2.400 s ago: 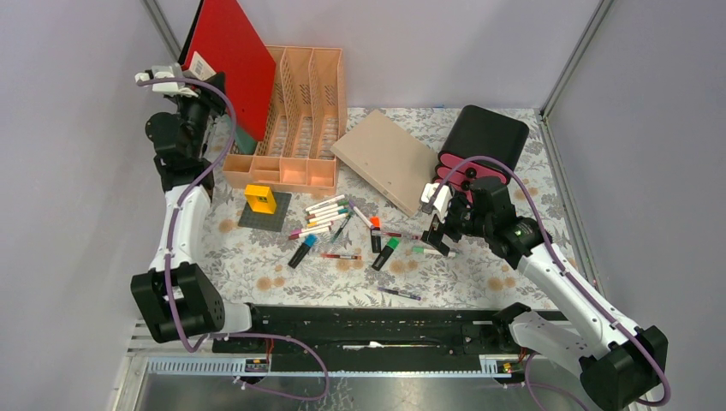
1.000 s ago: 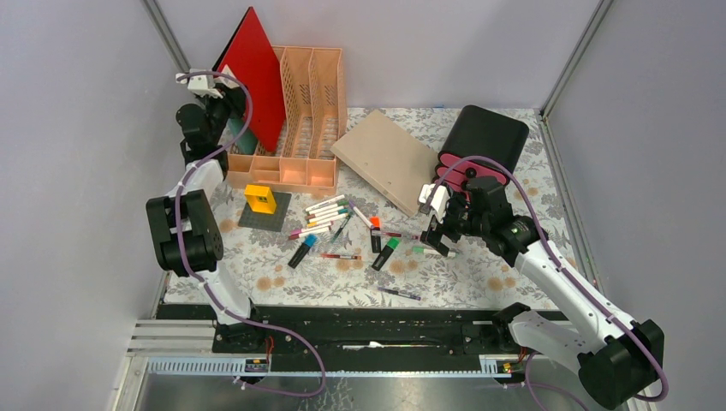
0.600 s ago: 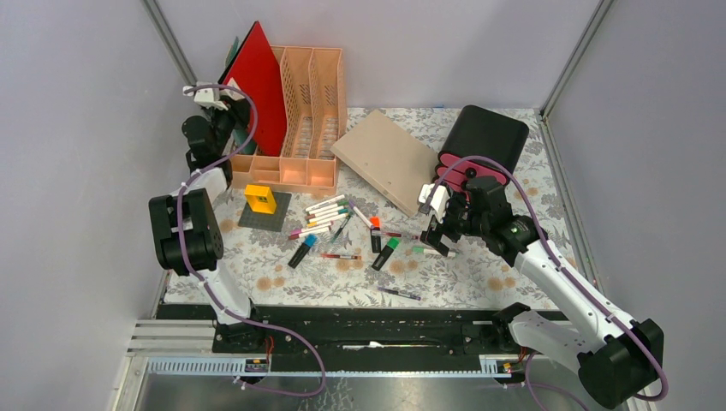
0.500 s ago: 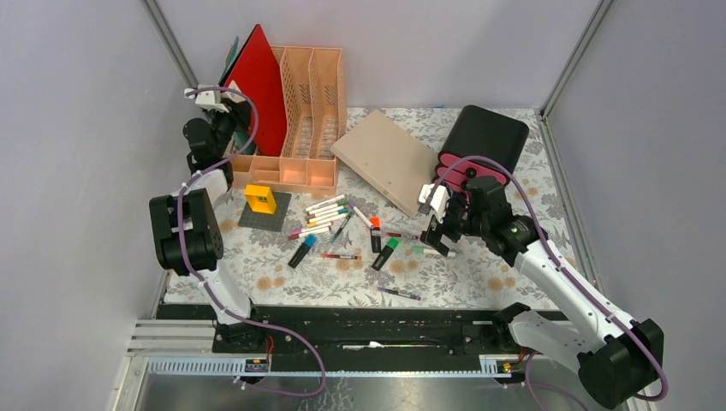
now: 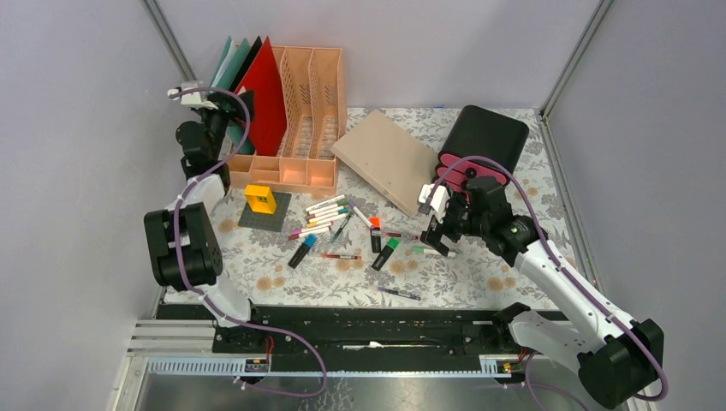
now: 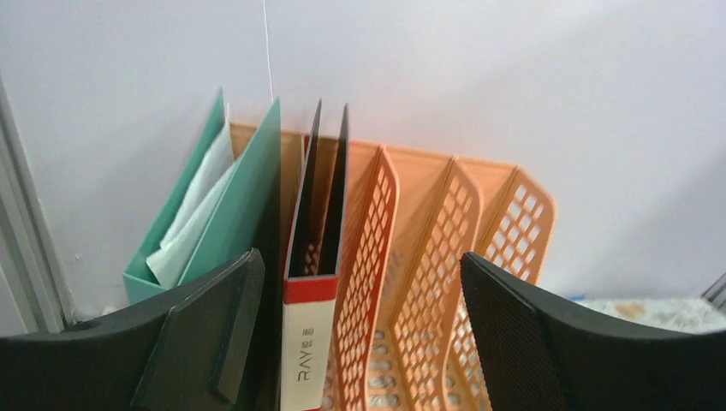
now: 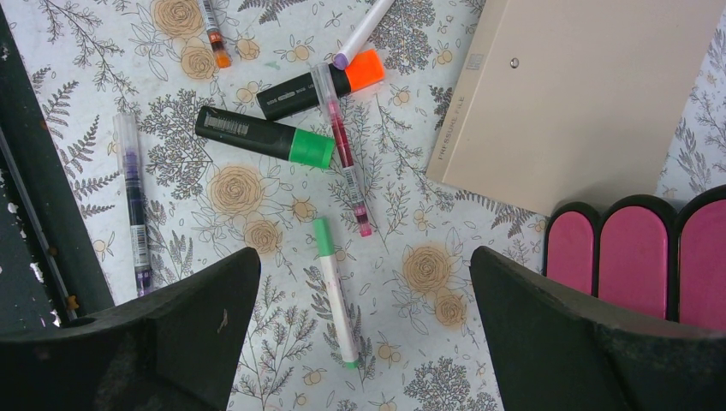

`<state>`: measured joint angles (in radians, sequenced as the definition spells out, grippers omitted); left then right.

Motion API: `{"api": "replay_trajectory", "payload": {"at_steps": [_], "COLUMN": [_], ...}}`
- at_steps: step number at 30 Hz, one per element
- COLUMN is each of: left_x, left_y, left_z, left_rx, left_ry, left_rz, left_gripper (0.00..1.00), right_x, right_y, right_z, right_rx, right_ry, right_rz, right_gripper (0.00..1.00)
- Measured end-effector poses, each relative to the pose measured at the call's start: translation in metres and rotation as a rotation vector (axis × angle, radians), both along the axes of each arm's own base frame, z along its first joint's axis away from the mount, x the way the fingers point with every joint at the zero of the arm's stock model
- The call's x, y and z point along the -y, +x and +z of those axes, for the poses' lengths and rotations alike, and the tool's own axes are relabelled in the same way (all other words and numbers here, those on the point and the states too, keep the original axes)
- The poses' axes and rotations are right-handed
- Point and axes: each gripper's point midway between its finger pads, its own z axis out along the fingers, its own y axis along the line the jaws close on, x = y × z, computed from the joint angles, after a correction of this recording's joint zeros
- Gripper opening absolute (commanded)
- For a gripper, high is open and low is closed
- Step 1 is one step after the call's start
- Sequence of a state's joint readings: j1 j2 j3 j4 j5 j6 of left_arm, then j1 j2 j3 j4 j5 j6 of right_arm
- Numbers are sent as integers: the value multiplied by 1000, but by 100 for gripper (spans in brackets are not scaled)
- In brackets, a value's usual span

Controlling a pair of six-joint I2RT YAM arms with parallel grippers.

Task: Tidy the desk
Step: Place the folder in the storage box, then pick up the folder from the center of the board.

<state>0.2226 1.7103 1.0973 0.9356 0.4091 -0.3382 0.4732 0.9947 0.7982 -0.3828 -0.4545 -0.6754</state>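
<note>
The rack (image 5: 312, 94) stands at the far left of the flowered surface (image 5: 479, 282), which spreads out to its right and front. The left jaws are spread wide, holding nothing, facing the rack's left end, where a red folder (image 5: 265, 94) stands. The right jaws are wide too, holding nothing, above pens (image 7: 334, 291) right of the rack.

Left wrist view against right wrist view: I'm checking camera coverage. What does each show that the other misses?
Only the left wrist view: red binder and green folders upright in the peach file rack. Only the right wrist view: loose markers, beige folder, pink drawers. Both: an open gripper low in frame, left gripper and right gripper, plus some desk.
</note>
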Motion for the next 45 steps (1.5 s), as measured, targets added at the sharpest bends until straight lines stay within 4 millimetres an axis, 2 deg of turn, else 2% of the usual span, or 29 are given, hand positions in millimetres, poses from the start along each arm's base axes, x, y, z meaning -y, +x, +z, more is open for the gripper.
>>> {"api": "replay_trajectory", "payload": {"at_steps": [2, 7, 10, 13, 20, 25, 28, 38, 42, 45], "left_x": [-2, -4, -4, -2, 12, 33, 50, 134, 160, 172], "left_y": [-11, -47, -64, -74, -102, -120, -132, -192, -217, -229], "left_z": [19, 68, 84, 91, 69, 57, 47, -14, -21, -25], "left_rx": [32, 115, 134, 107, -14, -121, -173, -330, -323, -315], "left_ry": [-29, -152, -244, -341, -534, -630, -653, -620, -549, -502], "left_rz": [22, 63, 65, 47, 11, -34, -66, -257, -330, -366], "left_gripper": [98, 99, 99, 99, 99, 99, 99, 99, 99, 99], "right_x": [0, 0, 0, 0, 1, 2, 4, 5, 5, 5], "right_y": [0, 0, -1, -1, -2, -1, 0, 1, 0, -2], "right_z": [0, 2, 5, 7, 9, 9, 11, 11, 10, 9], "right_rx": [0, 7, 14, 22, 27, 30, 34, 46, 43, 35], "right_ry": [0, 4, 8, 12, 15, 16, 18, 14, 12, 10], "right_rz": [0, 1, 1, 1, 1, -4, -11, -3, 8, 17], "right_gripper": [100, 100, 100, 100, 100, 100, 100, 100, 100, 100]}}
